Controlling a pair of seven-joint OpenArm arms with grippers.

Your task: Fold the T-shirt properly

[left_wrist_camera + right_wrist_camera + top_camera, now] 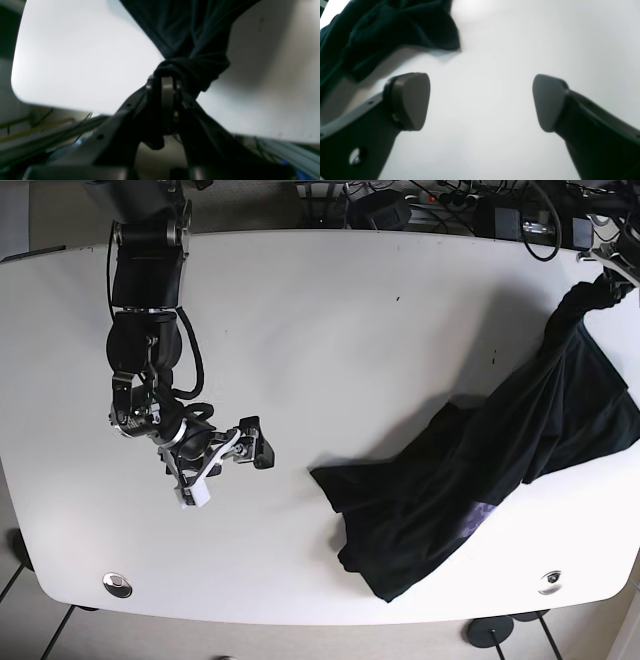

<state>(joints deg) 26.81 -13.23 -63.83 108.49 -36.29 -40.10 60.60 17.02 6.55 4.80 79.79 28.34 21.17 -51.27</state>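
A dark navy T-shirt [480,470] lies crumpled on the right half of the white table [350,330]. One end of it is lifted toward the far right corner. My left gripper [603,280] is shut on that bunched end, and in the left wrist view [170,75] the cloth [190,30] hangs taut from the jaws. My right gripper [225,472] is open and empty above the table's left half, well left of the shirt. In the right wrist view [481,100] its pads are wide apart, with a shirt edge [382,27] at the upper left.
Cables and power strips [480,205] run along the table's back edge. Round metal fittings [117,583] [548,580] sit near the front corners. The table's rounded edge shows in the left wrist view [22,100], with floor and cables below it.
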